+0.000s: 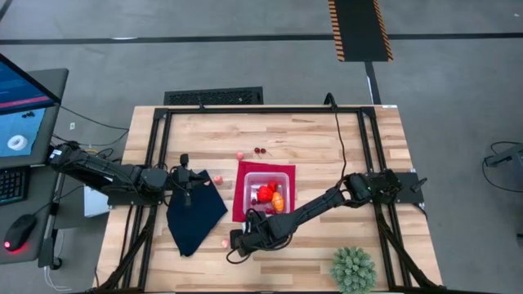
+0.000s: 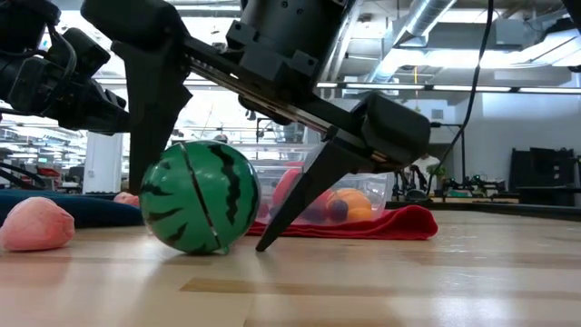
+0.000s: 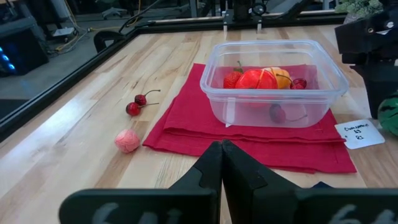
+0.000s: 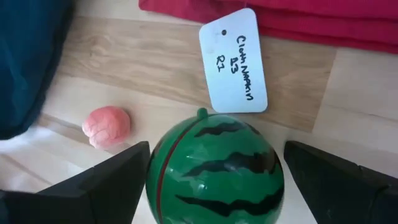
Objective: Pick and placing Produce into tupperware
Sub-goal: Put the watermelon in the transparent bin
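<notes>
The green striped ball (image 2: 198,209) rests on the wooden table, also shown in the right wrist view (image 4: 214,168). My right gripper (image 4: 214,186) is open and comes down over it, one finger on each side (image 2: 198,222). The clear tupperware (image 3: 249,112) stands on the red mat (image 3: 186,118) and holds red and orange produce (image 3: 252,79). My left gripper (image 3: 221,155) is shut and empty, over the navy cloth (image 1: 194,216) at the table's left. Loose on the table lie a pink piece (image 4: 107,126) beside the ball, another pink piece (image 3: 127,140) and two dark red cherries (image 3: 138,102). My right gripper stands astride the green striped ball from above, slanting down. One finger (image 4: 124,177) lies close against the ball's side and the other (image 4: 336,180) stands off with a gap. I cannot tell whether the near finger touches. The ball sits on the table.
A white paper tag (image 4: 233,59) lies by the red mat's near edge. A spiky green plant ball (image 1: 353,269) sits at the near right corner. A black frame (image 1: 159,155) runs round the table. Another pink piece (image 1: 239,154) lies beyond the mat.
</notes>
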